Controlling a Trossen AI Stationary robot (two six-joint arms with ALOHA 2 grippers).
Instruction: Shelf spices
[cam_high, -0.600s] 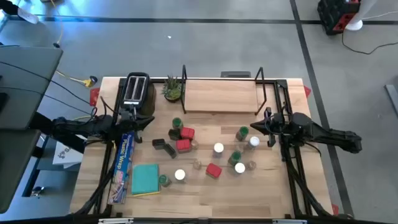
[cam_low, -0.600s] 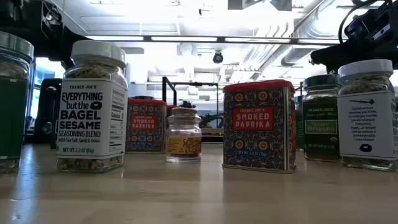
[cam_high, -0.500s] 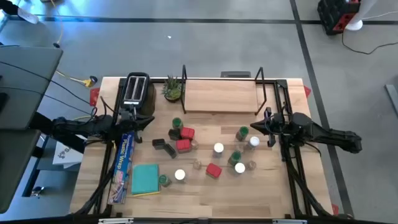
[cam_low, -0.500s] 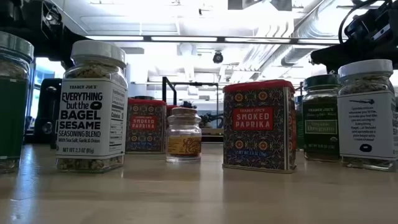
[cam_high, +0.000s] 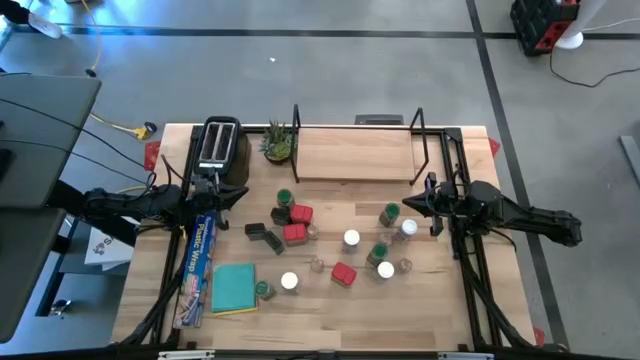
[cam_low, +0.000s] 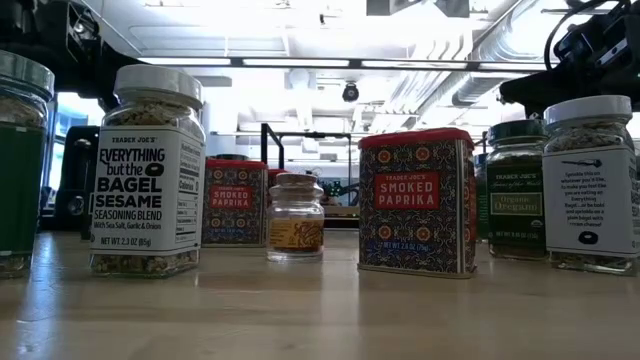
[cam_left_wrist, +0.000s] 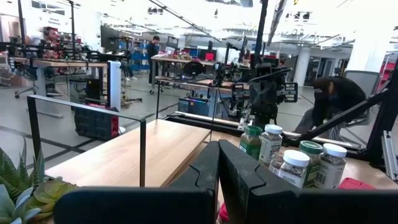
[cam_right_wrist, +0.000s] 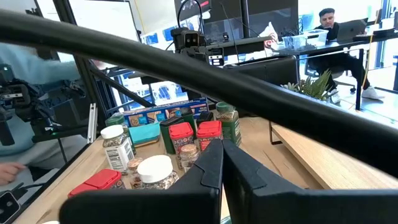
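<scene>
The spices stand scattered on the table's middle: green-lidded jars (cam_high: 284, 198), white-lidded jars (cam_high: 351, 238), red tins (cam_high: 294, 233), dark tins (cam_high: 254, 230) and tiny clear jars (cam_high: 318, 265). In the low view, a sesame seasoning jar (cam_low: 147, 170) and a paprika tin (cam_low: 417, 200) stand upright. The shelf (cam_high: 355, 155), a light-wood rack with black frame ends, stands at the far edge with nothing on top. My left gripper (cam_high: 243, 194) hovers shut left of the spices, its fingers (cam_left_wrist: 219, 168) together. My right gripper (cam_high: 403, 205) hovers shut right of them, fingers (cam_right_wrist: 222, 165) together.
A black toaster (cam_high: 218, 145) and a small potted plant (cam_high: 277, 143) stand at the far left beside the shelf. A blue box of wrap (cam_high: 200, 265) and a flat teal pad (cam_high: 234, 287) lie at the near left. People show in the room beyond.
</scene>
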